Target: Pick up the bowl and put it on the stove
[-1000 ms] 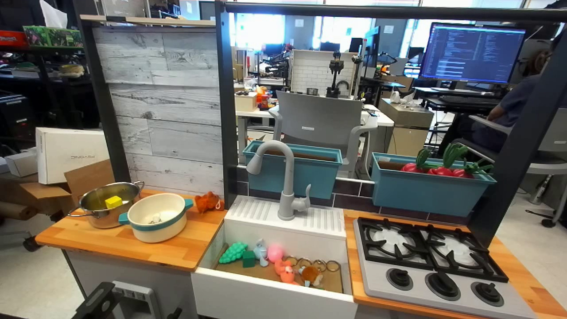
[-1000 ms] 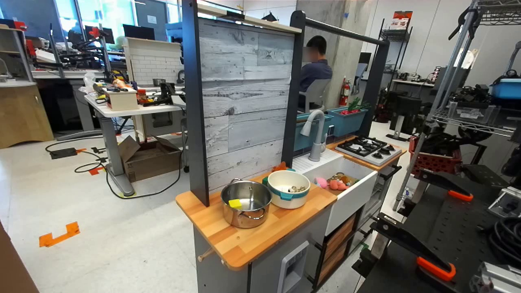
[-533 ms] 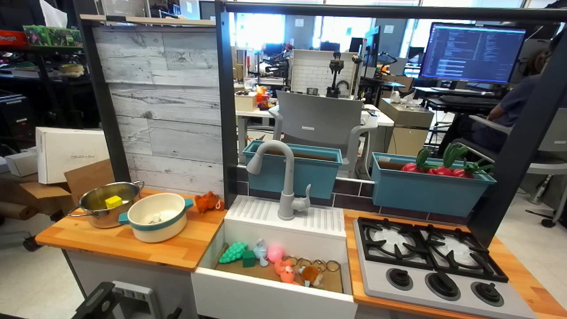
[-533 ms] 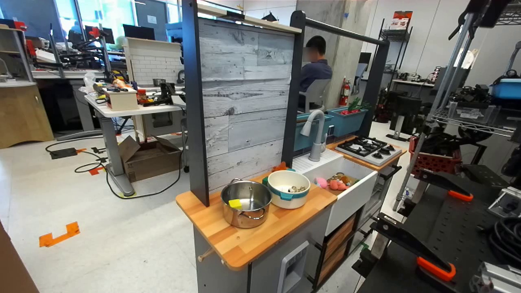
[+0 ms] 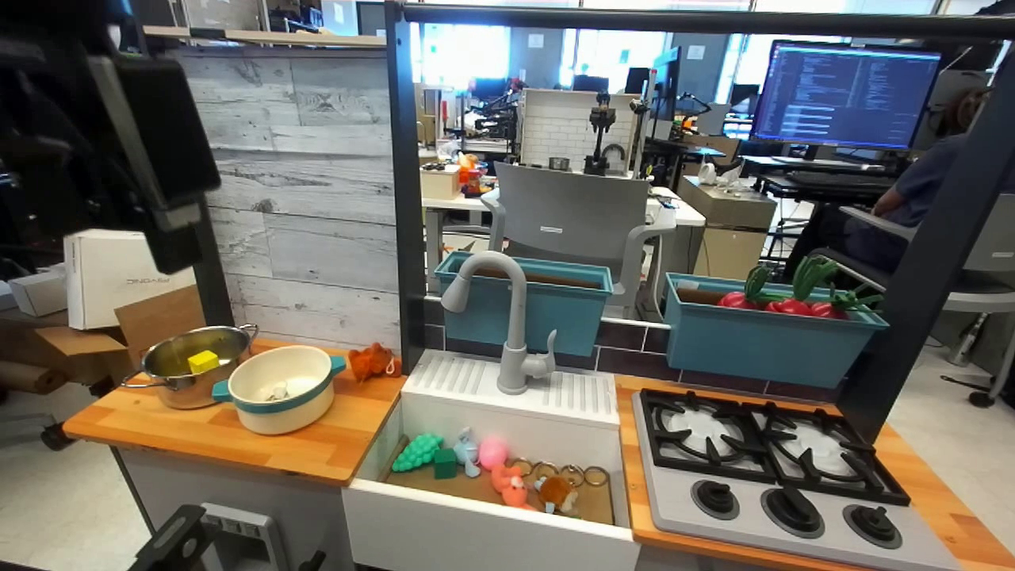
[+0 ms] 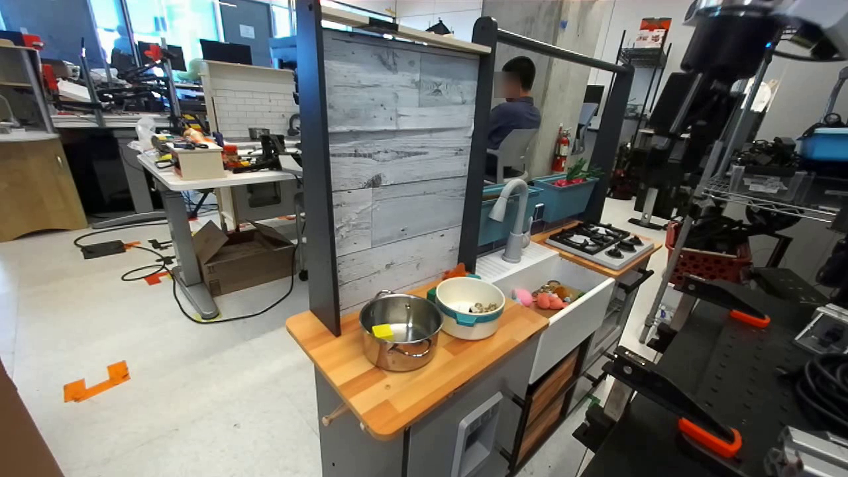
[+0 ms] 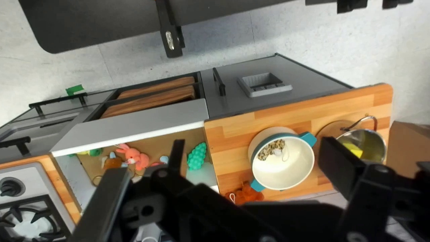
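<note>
The pincer [image 7: 252, 148] hangs, its 2 fingers [image 7: 336, 164] spread wide.

The bowl [image 7: 290, 168] is showing a smooth, low-gloss finish, the stove [image 5: 749, 507] is presenting matt grates [image 5: 714, 469] over a smooth panel [image 5: 674, 507], the pot [image 6: 383, 352] is displaying polished, reflective metal, and the countertop [image 6: 450, 364] is exposing smooth, grained wood.

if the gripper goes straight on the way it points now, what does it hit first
Probably the pale floor in front of the grey cabinet: the open gripper seems to point nearly straight down. Depth is unclear, so it might catch the cabinet's black handle first.
</note>
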Robot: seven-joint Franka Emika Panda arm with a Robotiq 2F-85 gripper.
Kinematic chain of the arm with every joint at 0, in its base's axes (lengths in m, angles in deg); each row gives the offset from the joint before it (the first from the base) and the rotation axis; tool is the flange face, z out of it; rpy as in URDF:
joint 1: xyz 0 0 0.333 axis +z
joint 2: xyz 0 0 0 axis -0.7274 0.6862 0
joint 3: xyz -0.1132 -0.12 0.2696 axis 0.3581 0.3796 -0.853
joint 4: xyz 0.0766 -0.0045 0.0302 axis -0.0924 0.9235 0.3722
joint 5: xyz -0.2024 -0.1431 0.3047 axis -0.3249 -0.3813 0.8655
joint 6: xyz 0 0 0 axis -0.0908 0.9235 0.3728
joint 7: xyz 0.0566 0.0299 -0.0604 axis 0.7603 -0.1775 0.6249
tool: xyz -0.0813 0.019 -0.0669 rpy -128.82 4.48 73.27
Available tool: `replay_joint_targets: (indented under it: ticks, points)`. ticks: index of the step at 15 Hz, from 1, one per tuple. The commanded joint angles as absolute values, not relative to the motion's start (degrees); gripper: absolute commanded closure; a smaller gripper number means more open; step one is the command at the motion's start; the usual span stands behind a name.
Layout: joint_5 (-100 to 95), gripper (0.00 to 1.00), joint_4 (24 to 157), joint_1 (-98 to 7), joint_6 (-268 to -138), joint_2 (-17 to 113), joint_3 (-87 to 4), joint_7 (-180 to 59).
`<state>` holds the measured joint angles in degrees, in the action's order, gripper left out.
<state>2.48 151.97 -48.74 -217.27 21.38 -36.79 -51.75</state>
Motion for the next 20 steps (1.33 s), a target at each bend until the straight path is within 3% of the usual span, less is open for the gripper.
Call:
replay_joint_targets:
  ticks: [1, 9, 20]
  points:
    - [6.5, 0.00, 144.3, -48.2, -226.6, 36.3, -39.4, -55.3]
    - [4.6, 0.00, 119.2, -46.5, -227.4, 65.3, -40.6, -67.0]
    - [4.0, 0.00, 82.5, -43.8, -209.8, 94.6, -39.2, -73.4]
